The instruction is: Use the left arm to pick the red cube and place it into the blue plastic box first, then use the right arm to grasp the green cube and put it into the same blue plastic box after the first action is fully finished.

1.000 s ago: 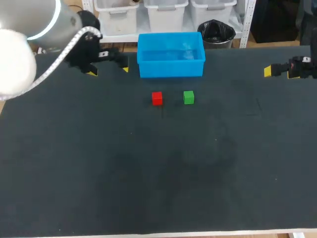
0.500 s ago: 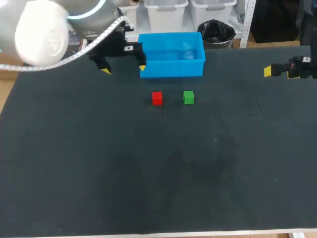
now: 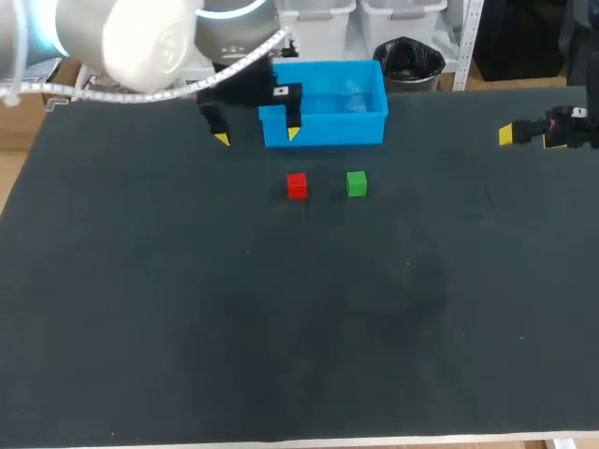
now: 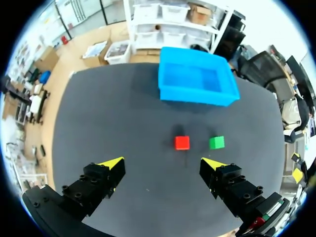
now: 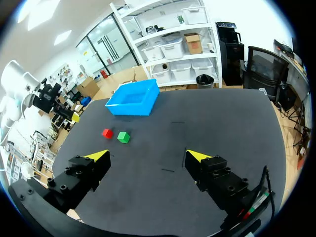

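The red cube (image 3: 297, 185) lies on the dark table just in front of the blue plastic box (image 3: 323, 103), with the green cube (image 3: 356, 183) a little to its right. My left gripper (image 3: 257, 137) hangs open above the table by the box's front left corner, behind and left of the red cube. In the left wrist view the red cube (image 4: 181, 142) and green cube (image 4: 216, 142) lie ahead of the open left gripper (image 4: 163, 165), the box (image 4: 195, 82) beyond them. My right gripper (image 3: 522, 135) stays open at the far right edge; its own view shows it (image 5: 147, 156) empty, cubes (image 5: 107, 133) (image 5: 123, 137) far ahead.
The dark table (image 3: 299, 318) stretches wide in front of the cubes with nothing on it. The left arm's white links (image 3: 150, 37) reach in over the table's back left corner.
My left arm has swung rightward along the table's back, its open gripper passing from the far left to the box's front left corner. The right arm and both cubes have not moved.
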You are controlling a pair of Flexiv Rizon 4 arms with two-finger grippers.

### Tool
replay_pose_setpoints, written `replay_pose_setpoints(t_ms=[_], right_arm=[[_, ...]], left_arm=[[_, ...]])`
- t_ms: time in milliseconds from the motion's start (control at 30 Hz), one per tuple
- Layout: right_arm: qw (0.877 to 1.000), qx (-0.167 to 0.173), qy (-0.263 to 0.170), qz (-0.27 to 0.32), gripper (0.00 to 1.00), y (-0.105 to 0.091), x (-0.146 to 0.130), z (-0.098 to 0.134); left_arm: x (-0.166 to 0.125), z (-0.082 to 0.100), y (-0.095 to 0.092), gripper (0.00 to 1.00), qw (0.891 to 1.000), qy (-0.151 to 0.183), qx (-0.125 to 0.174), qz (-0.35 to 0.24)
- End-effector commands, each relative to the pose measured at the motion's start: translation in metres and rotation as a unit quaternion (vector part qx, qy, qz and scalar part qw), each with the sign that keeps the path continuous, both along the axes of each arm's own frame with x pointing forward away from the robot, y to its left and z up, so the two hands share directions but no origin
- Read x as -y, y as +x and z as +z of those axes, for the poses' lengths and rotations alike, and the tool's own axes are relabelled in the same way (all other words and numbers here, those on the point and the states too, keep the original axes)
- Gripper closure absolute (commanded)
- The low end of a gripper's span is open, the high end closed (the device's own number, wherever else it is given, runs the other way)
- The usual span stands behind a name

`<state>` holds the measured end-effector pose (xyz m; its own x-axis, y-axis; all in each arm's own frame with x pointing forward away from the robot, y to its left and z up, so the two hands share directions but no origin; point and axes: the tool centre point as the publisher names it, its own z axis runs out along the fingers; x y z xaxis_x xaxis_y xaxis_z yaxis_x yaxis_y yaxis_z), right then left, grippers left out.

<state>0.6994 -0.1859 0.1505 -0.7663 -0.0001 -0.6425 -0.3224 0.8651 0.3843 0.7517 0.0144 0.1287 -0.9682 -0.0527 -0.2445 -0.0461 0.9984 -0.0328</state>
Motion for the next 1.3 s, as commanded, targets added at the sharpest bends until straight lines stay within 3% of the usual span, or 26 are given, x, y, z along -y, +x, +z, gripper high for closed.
replay_pose_setpoints(t_ms=[33,467,1300], right_arm=[[1.0,0.0,0.0,0.0,0.0,0.0,0.0,0.0],[1.0,0.0,0.0,0.0,0.0,0.0,0.0,0.0],[1.0,0.0,0.0,0.0,0.0,0.0,0.0,0.0]], left_arm=[[0.009,-0.003,0.009,0.0,0.999,0.042,-0.021,0.01],[0.02,-0.014,0.012,0.0,0.998,0.021,-0.056,0.023],[0.021,-0.015,0.013,0.0,0.998,0.022,-0.055,0.024]])
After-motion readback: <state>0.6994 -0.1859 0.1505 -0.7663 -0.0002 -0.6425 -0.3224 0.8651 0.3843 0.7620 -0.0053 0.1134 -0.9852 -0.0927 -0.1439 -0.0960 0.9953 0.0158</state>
